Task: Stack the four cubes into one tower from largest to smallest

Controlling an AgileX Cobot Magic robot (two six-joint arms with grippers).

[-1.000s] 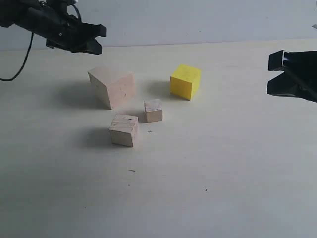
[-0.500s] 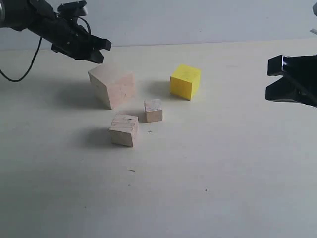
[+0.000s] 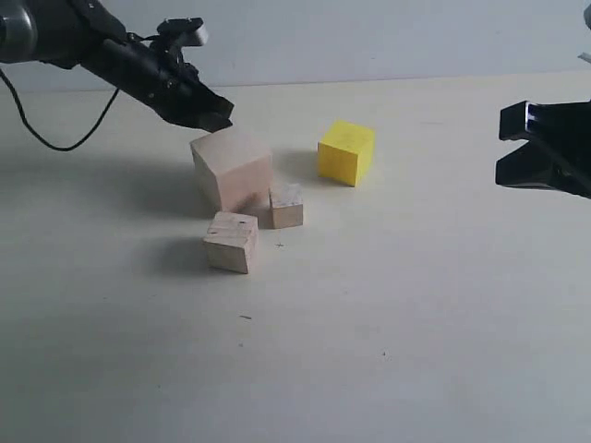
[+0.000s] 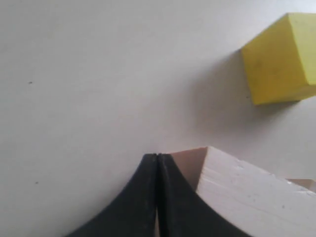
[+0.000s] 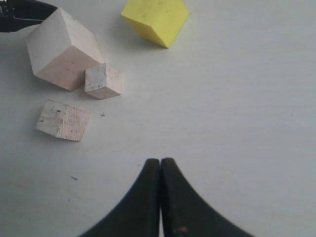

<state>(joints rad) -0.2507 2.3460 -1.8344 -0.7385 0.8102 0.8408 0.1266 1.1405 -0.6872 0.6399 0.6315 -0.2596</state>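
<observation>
The large pale wood cube [image 3: 233, 169] sits left of centre, touching the small pale wood cube [image 3: 286, 205] on its right. My left gripper [image 3: 220, 117] is shut and empty, its tip against the large cube's [image 4: 247, 197] upper back edge. The medium pale wood cube [image 3: 231, 242] lies in front of them. The bright yellow cube [image 3: 346, 152] stands apart at the back right. My right gripper [image 3: 508, 148] hovers at the far right, shut and empty [image 5: 160, 162]. The right wrist view shows the large [image 5: 61, 49], small [image 5: 102, 81], medium [image 5: 63, 120] and yellow [image 5: 155, 19] cubes.
The pale tabletop [image 3: 388, 305] stretches bare in front of and to the right of the cubes. A black cable [image 3: 37, 129] hangs from my left arm at the back left. A pale wall [image 3: 369, 37] runs behind the table.
My left gripper moved right and down against the large pale cube, pushing it right until it touches the small cube. The right gripper has barely moved.
</observation>
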